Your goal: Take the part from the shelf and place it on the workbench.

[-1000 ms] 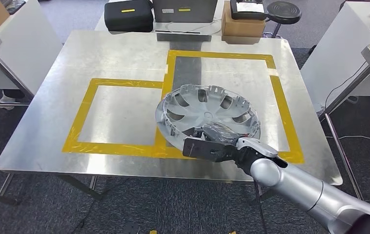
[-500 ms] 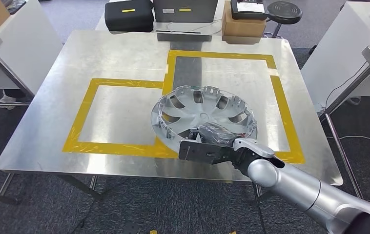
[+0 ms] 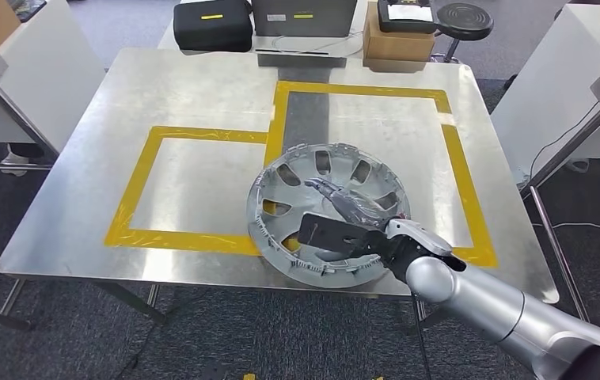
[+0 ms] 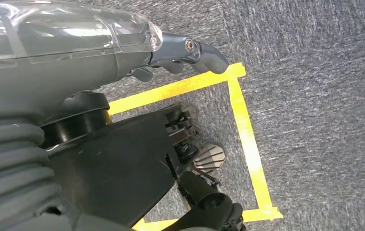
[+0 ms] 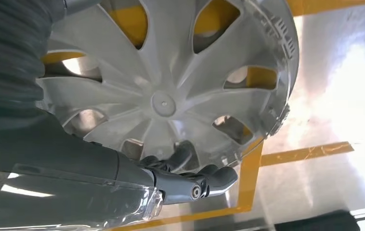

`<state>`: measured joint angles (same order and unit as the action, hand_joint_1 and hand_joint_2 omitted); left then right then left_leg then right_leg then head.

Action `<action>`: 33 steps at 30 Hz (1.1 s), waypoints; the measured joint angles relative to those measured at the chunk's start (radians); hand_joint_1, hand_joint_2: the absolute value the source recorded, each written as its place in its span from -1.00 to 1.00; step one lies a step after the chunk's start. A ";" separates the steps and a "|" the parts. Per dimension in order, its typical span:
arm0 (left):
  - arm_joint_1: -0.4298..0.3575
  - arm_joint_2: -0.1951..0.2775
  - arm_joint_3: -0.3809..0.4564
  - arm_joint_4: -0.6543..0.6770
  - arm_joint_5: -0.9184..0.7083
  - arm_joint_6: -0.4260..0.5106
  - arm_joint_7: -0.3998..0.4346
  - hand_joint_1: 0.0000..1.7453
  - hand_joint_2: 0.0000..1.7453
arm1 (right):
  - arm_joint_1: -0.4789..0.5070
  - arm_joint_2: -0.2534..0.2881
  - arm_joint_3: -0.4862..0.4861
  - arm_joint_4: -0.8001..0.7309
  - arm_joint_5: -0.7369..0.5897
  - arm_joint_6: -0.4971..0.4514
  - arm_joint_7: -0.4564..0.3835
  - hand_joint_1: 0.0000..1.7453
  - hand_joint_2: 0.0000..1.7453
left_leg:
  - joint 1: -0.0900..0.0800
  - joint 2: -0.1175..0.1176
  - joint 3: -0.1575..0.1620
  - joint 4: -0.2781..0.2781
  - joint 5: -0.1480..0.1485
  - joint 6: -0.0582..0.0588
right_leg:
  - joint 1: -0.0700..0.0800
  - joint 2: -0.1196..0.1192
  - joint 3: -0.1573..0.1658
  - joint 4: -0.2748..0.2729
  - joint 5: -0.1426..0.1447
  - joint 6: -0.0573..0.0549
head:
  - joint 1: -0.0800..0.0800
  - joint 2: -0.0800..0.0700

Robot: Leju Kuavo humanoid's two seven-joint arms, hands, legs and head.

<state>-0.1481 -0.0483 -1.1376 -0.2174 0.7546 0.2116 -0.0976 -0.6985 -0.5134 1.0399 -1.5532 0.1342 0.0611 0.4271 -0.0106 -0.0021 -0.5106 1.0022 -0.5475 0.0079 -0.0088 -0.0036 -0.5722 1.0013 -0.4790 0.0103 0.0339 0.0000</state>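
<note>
The part is a silver wheel cover (image 3: 281,194) with several spokes and open slots. My right hand (image 3: 344,226) is open just above it near its rim, dark fingers reaching across its inner face. The cover lies flat on the front right of the metal workbench (image 3: 202,87), over the corner where two yellow tape rectangles (image 3: 194,237) meet. In the right wrist view the cover (image 5: 163,103) is close up, and the fingers of my right hand (image 5: 180,178) stretch out above it. My left hand (image 4: 190,53) hangs over grey carpet, holding nothing.
Beyond the bench's far edge stand a black case (image 3: 212,24), a cardboard box (image 3: 396,43) and a round black stool (image 3: 461,20). White tables flank the bench left (image 3: 28,71) and right (image 3: 550,87). Yellow tape marks the floor (image 4: 248,139).
The wheel cover has tipped so its inner face turns more towards me, and its near rim has dropped to the bench's front edge. My right hand now reaches further across it.
</note>
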 joint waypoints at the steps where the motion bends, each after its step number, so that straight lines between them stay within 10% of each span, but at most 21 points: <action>1: 0.000 0.000 0.000 0.000 0.000 0.001 0.001 -1.00 -1.00 | 0.005 -0.005 -0.006 -0.002 -0.001 -0.008 -0.001 -1.00 1.00 | 0.000 -0.001 0.000 0.000 0.000 0.000 | 0.000 -0.001 0.000 0.000 0.000 0.000 | 0.000 0.000; 14: 0.002 0.006 0.000 0.000 0.005 0.012 0.001 -1.00 -1.00 | 0.064 -0.048 -0.084 -0.032 0.015 -0.134 -0.044 -1.00 1.00 | 0.000 -0.004 0.000 0.000 0.000 0.001 | 0.000 -0.003 0.000 0.000 0.000 0.000 | 0.000 0.000; 19: 0.017 0.006 0.001 0.000 0.039 0.032 -0.008 -1.00 -1.00 | 0.245 -0.057 -0.263 -0.130 -0.217 -0.432 -0.372 -1.00 1.00 | 0.000 -0.017 0.002 0.000 0.000 0.001 | 0.000 -0.014 0.006 -0.001 -0.004 0.004 | -0.001 0.000; 24: 0.029 0.009 0.002 0.000 0.068 0.048 -0.013 -1.00 -1.00 | 0.512 0.011 -0.480 -0.324 -0.627 -0.319 -0.809 -1.00 1.00 | 0.000 -0.020 0.001 0.000 -0.001 0.002 | 0.000 -0.019 0.007 -0.002 -0.007 0.005 | 0.001 0.000; 33: 0.030 0.016 0.003 0.000 0.081 0.053 -0.014 -1.00 -1.00 | 0.675 0.115 -0.599 -0.507 -0.669 -0.241 -0.891 -1.00 1.00 | 0.000 -0.003 0.005 -0.001 -0.002 0.003 | 0.000 -0.009 0.008 -0.002 -0.006 0.005 | 0.000 0.000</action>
<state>-0.1180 -0.0320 -1.1349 -0.2171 0.8354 0.2644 -0.1118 -0.0240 -0.3986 0.4410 -2.0602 -0.5349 -0.1800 -0.4639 -0.0105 -0.0046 -0.5060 1.0012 -0.5492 0.0105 -0.0089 -0.0122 -0.5645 0.9996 -0.4848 0.0154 0.0340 0.0000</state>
